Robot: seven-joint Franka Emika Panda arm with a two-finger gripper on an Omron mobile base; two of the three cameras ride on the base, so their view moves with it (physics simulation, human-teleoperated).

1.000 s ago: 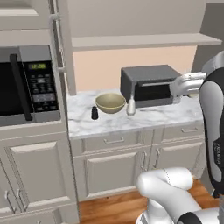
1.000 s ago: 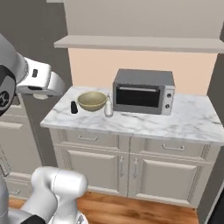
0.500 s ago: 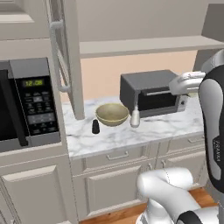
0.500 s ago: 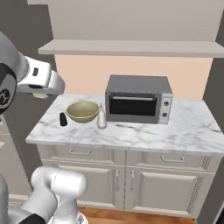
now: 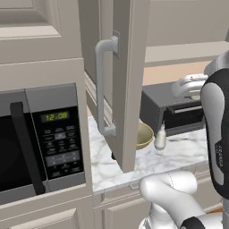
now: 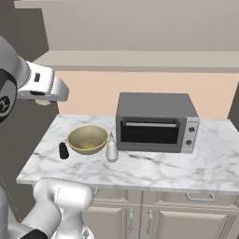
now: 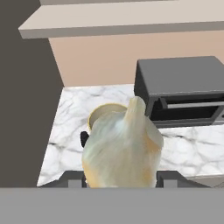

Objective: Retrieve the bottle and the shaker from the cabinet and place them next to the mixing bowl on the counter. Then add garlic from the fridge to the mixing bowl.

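Pinching garlic (image 7: 121,148), pincer (image 7: 120,177) raised left of mixing bowl (image 6: 87,138), above counter (image 6: 154,168)

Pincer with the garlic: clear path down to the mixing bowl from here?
Probably yes. The pincer holds the garlic above the counter, and the mixing bowl sits open-topped between the shaker and bottle, nothing above it.

Hand view: mixing bowl (image 7: 105,112) mostly hidden behind garlic (image 7: 121,148); shaker (image 7: 83,139) reduced to a dark sliver; fingertips visible on both sides of the garlic. Left base view: bowl (image 5: 146,135) partly blocked by cabinet (image 5: 127,80) door; toaster oven (image 5: 172,109) partly blocked by the arm.
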